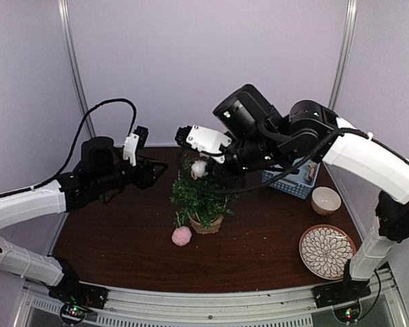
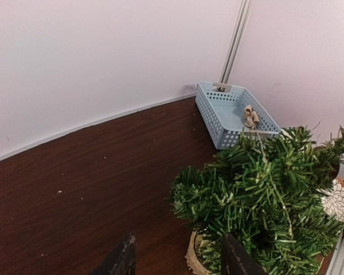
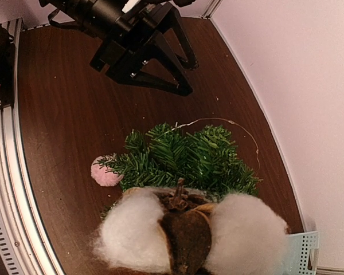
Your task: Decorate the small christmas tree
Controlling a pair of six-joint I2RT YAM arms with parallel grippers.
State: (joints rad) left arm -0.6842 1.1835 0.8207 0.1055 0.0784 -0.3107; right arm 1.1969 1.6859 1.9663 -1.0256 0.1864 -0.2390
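Tabletop, small christmas tree; cotton boll in right hand, outside left wrist view; left hand half open.

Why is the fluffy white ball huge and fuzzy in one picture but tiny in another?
Right wrist view: the fluffy white cotton ball sits right by the lens, so it looks giant and soft. Top external view: it is far off, so small. Left wrist view: only the dark fingers blur.
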